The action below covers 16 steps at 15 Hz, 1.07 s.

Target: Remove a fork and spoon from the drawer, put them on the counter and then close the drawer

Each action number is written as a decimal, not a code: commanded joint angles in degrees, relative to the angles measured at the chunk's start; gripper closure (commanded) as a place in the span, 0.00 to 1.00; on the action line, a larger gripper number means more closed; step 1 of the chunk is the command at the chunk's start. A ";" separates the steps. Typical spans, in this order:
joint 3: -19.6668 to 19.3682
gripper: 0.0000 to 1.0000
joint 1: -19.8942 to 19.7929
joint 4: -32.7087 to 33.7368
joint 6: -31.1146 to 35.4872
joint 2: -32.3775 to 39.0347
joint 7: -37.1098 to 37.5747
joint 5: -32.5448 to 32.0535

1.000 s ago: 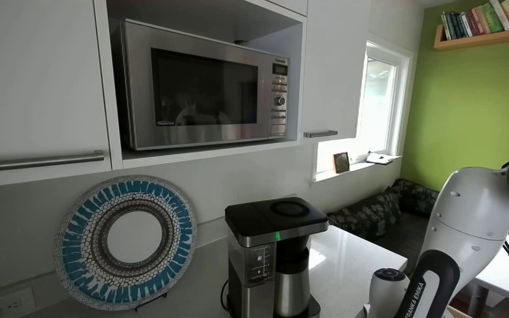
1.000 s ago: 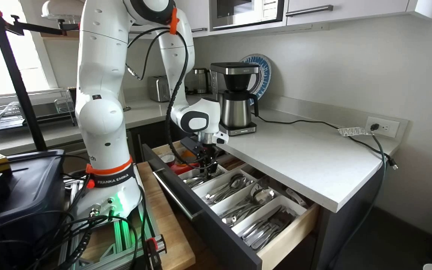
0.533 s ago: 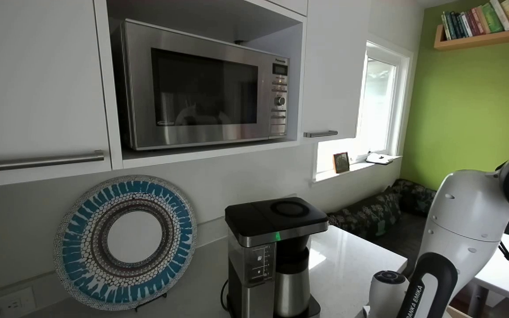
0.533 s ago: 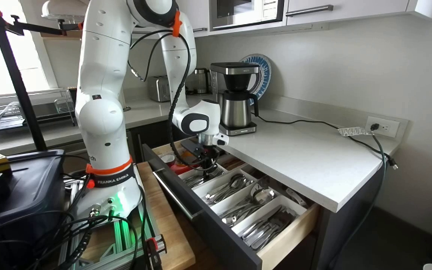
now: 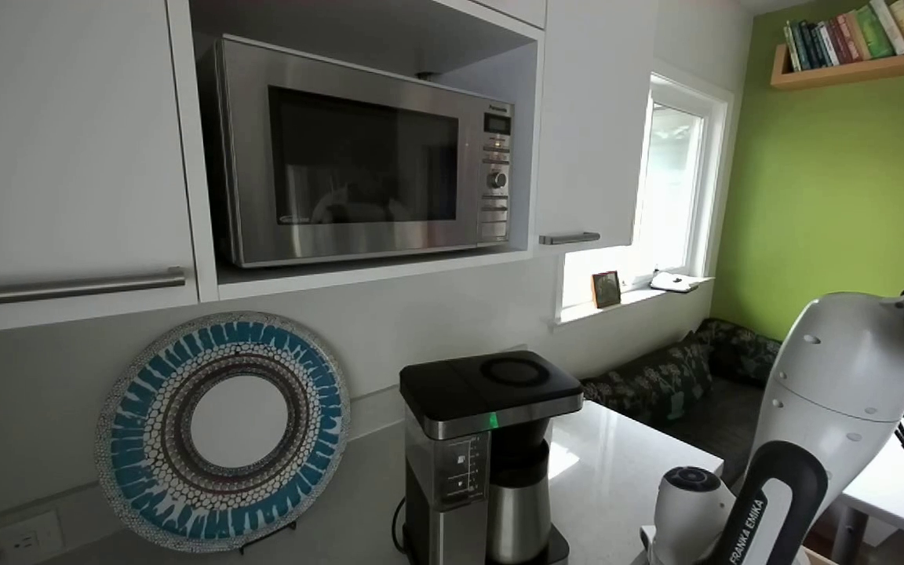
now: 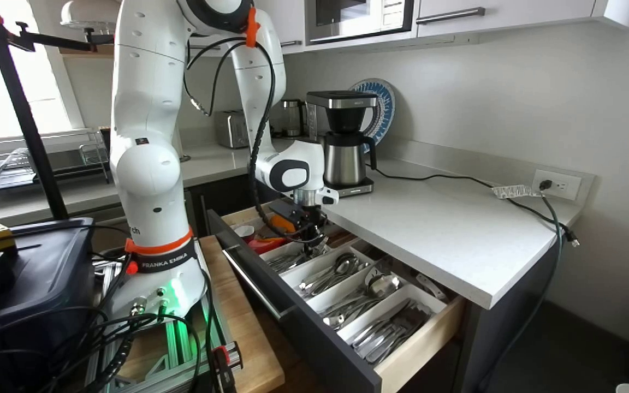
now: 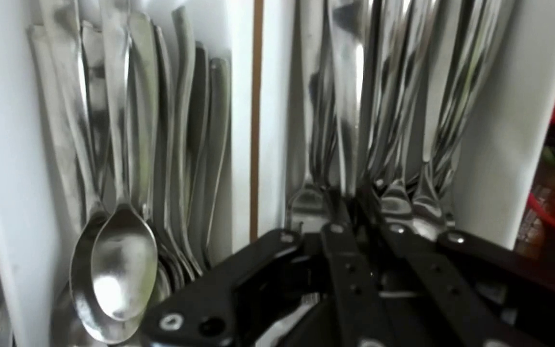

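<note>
1. The gripper (image 7: pixel 354 205) has its jaws drawn nearly together, with the slim neck of a fork (image 7: pixel 349 106) running in between the fingertips; it looks pinched there, the handle stretching out ahead and the head hidden by the gripper's black linkage
2. Other forks (image 7: pixel 309 207) lie packed around and beneath it in the same white tray (image 7: pixel 504 168), handles pointing the same way
3. In the neighbouring tray (image 7: pixel 12 135) lie several spoons (image 7: pixel 124 265), apart from the fingertips, their handles roughly in line with the forks
4. Only the wrist view shows this grip: in an exterior view the gripper is a dark shape low over the pulled-out drawer (image 6: pixel 423 344), and the fork is too small to pick out
5. Compared with half a second ago, the arm (image 6: pixel 314 161) carries its wrist at about the same height and slightly farther right in one exterior view
6. Beyond the drawer, both exterior views show the white counter (image 6: pixel 445 234) with the coffee maker (image 6: pixel 342 101) standing on it
7. Behind that stands a patterned plate (image 5: pixel 224 431), and an exterior view takes in the whole microwave (image 5: pixel 373 157) above
</note>
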 commanded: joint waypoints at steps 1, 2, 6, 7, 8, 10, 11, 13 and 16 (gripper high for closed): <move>2.90 0.98 -2.08 -1.60 -5.00 -6.67 -0.35 1.98; 4.66 0.98 -3.30 -2.81 -5.93 -8.62 -1.35 4.56; 7.41 0.98 -4.54 -2.67 -15.10 -13.57 -4.91 16.97; 6.59 0.98 -4.10 -0.69 -18.41 -13.28 -4.66 18.03; 5.57 0.98 -3.83 0.11 -20.88 -13.44 -3.92 18.15; 4.29 0.98 -3.52 -2.34 -24.26 -17.27 -3.11 18.40; 3.54 0.98 -3.55 -1.98 -25.70 -17.97 -2.25 16.95; 2.16 0.98 -3.96 -0.06 -28.52 -18.94 -0.37 13.44; 0.75 0.98 -4.43 -3.02 -31.25 -25.30 0.87 10.44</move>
